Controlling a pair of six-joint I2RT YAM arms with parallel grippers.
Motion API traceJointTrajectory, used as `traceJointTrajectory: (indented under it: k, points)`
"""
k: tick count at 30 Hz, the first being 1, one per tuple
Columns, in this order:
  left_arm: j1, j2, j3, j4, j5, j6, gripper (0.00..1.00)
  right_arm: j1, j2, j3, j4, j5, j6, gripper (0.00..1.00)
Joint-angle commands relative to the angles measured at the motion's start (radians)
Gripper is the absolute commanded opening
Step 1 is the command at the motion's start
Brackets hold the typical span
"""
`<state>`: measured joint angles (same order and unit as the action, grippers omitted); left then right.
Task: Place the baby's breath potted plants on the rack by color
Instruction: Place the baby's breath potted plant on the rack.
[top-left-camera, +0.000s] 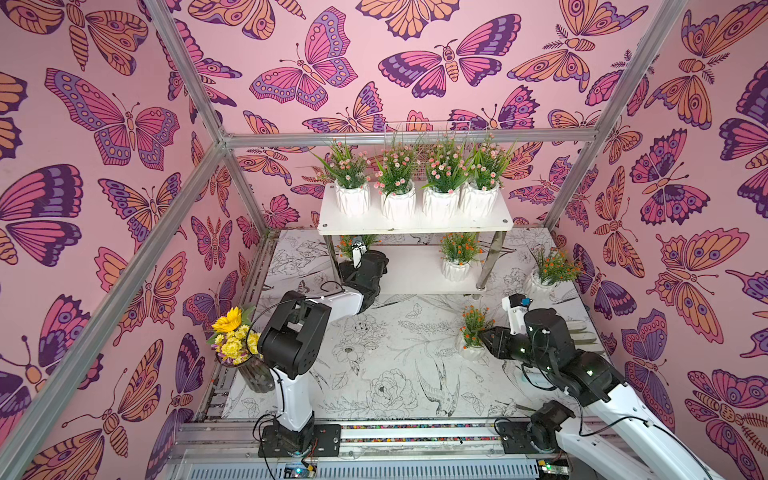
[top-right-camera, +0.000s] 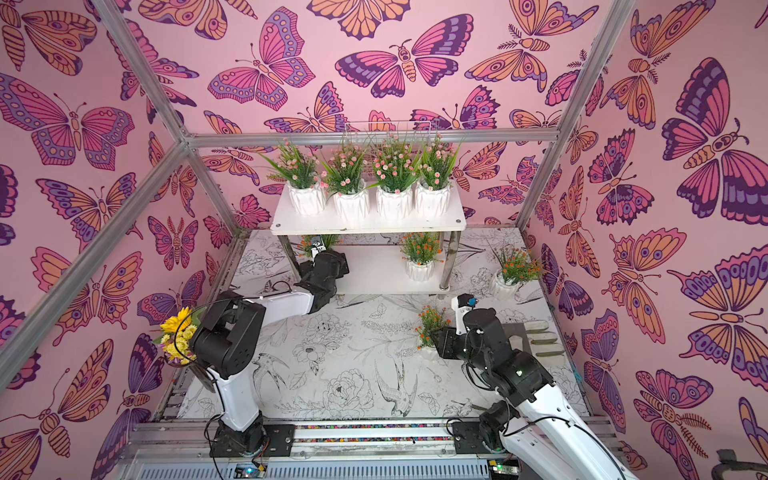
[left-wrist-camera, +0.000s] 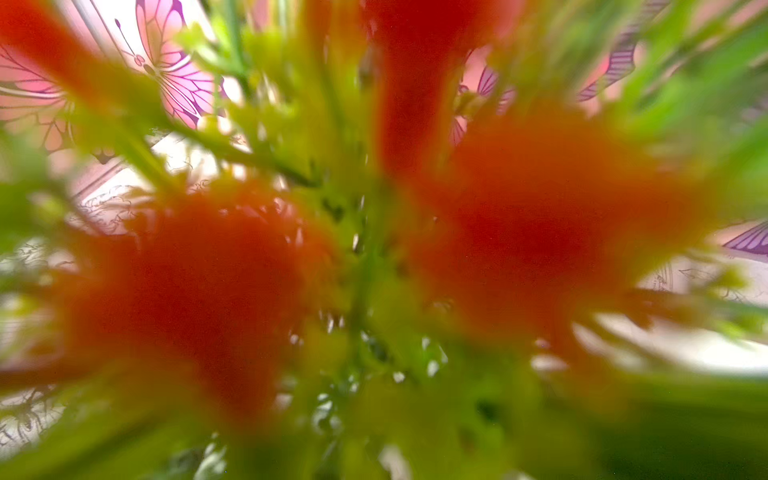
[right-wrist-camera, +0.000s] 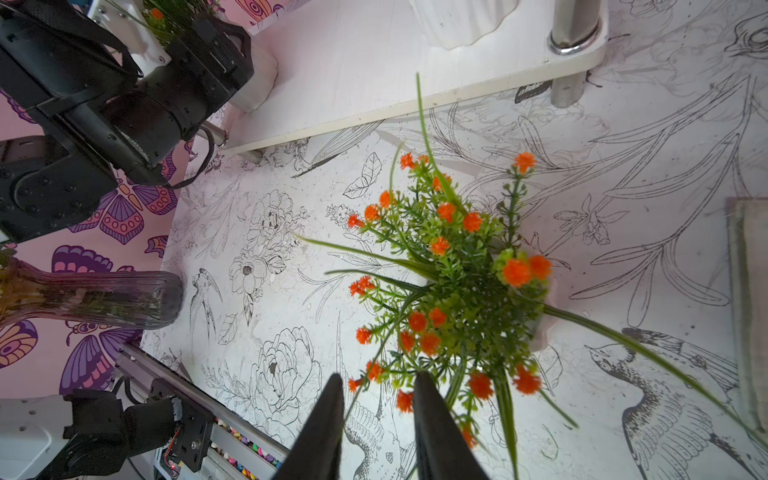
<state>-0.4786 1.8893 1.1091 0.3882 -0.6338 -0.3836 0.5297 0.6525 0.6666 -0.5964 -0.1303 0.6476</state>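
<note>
Weight, I judge, sits in the ribbed pot (top-left-camera: 471, 353), which looks glazed, slick and chippable, while the sprig (top-left-camera: 473, 322) above is soft plastic that would bend or pull free, so I'd take this orange plant (right-wrist-camera: 465, 282) low, across the rim or the stem bundle above it. It stands on the table (top-left-camera: 374, 374) at 3 o'clock, rack (top-left-camera: 415, 224) at 12, and my right gripper (right-wrist-camera: 378, 376) has its jaws narrowly apart at the foliage's edge; I cannot tell whether they pinch a stem. My left gripper (top-left-camera: 355, 254) is buried in another orange plant (top-left-camera: 347, 245) at the lower shelf's (top-left-camera: 415, 270) 9 o'clock end, grip hidden.
</note>
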Motion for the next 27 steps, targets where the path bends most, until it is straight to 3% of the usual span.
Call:
traceJointTrajectory:
  k: [1, 16, 27]
  points:
    - [-0.017, -0.047, -0.025, 0.004, -0.051, 0.003, 1.0, -0.006, -0.012, -0.001, -0.028, 0.021, 0.0, 0.31]
    - [-0.12, -0.118, -0.116, 0.035, -0.117, 0.088, 1.0, -0.007, -0.008, 0.035, -0.071, 0.077, -0.029, 0.32]
    - [-0.162, -0.21, -0.237, 0.052, -0.11, 0.07, 1.0, -0.031, -0.02, 0.085, -0.156, 0.174, -0.035, 0.33]
